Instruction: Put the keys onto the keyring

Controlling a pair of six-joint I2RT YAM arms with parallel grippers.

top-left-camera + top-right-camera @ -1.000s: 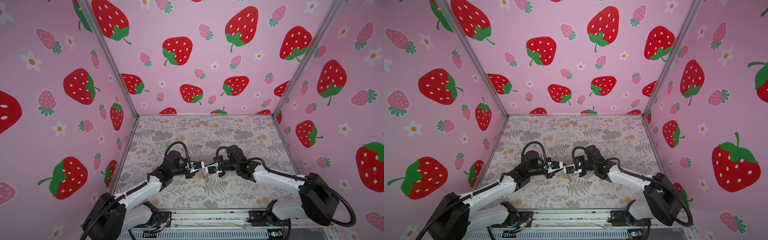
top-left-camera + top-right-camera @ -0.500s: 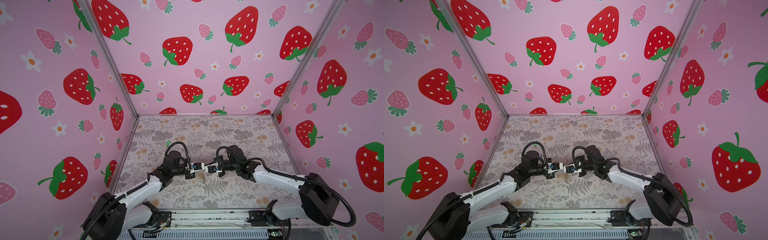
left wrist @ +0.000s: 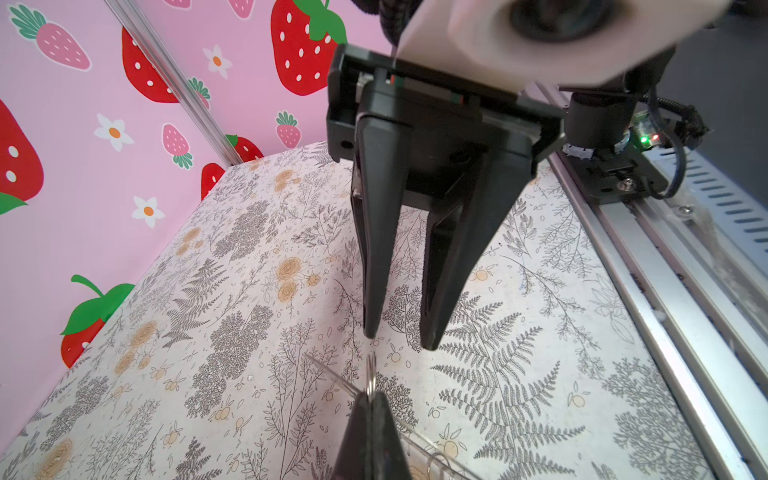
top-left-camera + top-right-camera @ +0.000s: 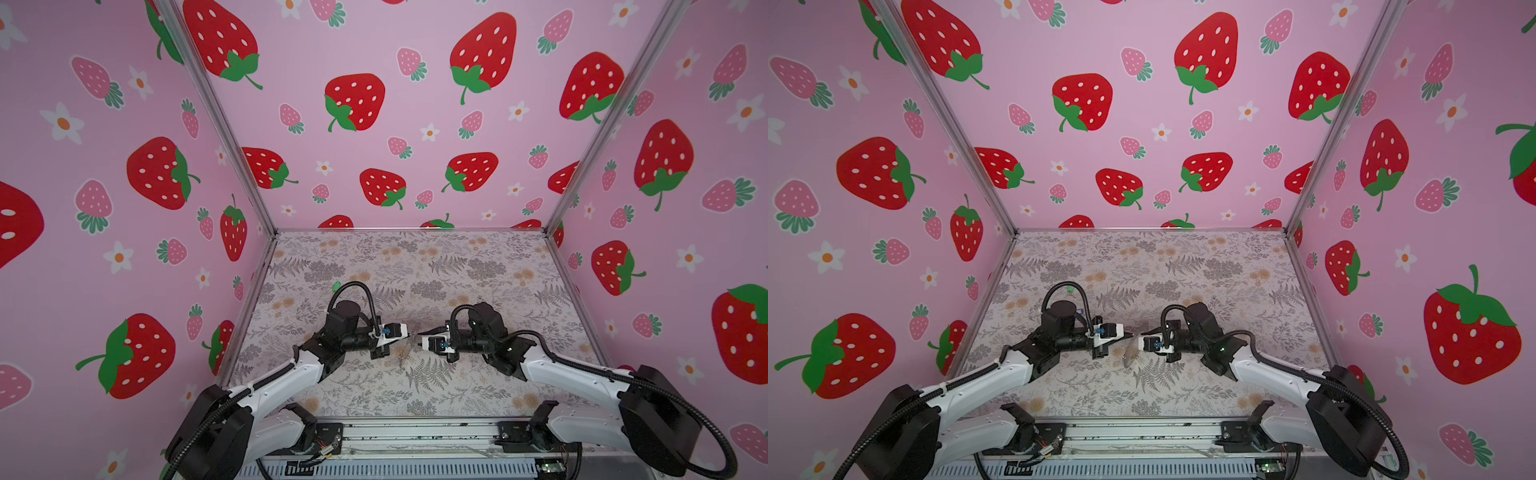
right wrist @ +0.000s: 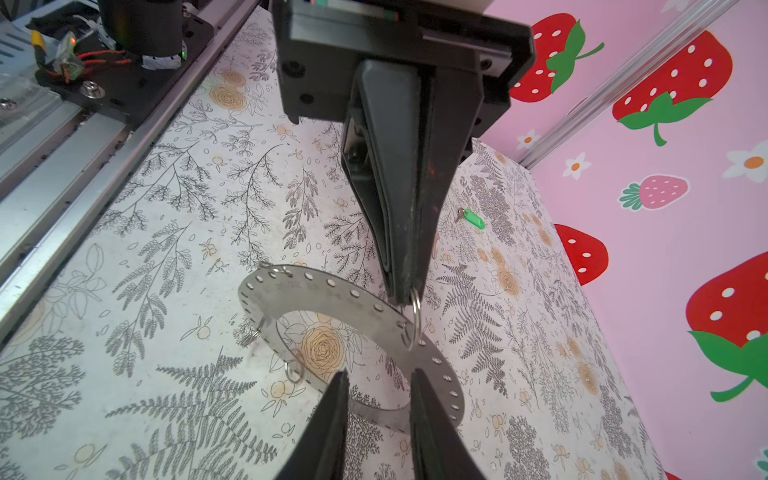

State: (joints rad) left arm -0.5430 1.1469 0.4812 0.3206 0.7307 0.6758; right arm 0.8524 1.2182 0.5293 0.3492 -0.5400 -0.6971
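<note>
Right pincer [image 5: 378, 374] opened (slightly); left pincer [image 5: 402, 296] closed.

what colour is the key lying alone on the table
The key is bright green, clearest in the right wrist view.

No words, brands or numbers can be read anywhere; the keyring [image 5: 324, 297] by the jaws shows only punched holes.

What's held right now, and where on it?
The left gripper pinches the small wire loop on the rim of the keyring; the right gripper is open, holding nothing.
</note>
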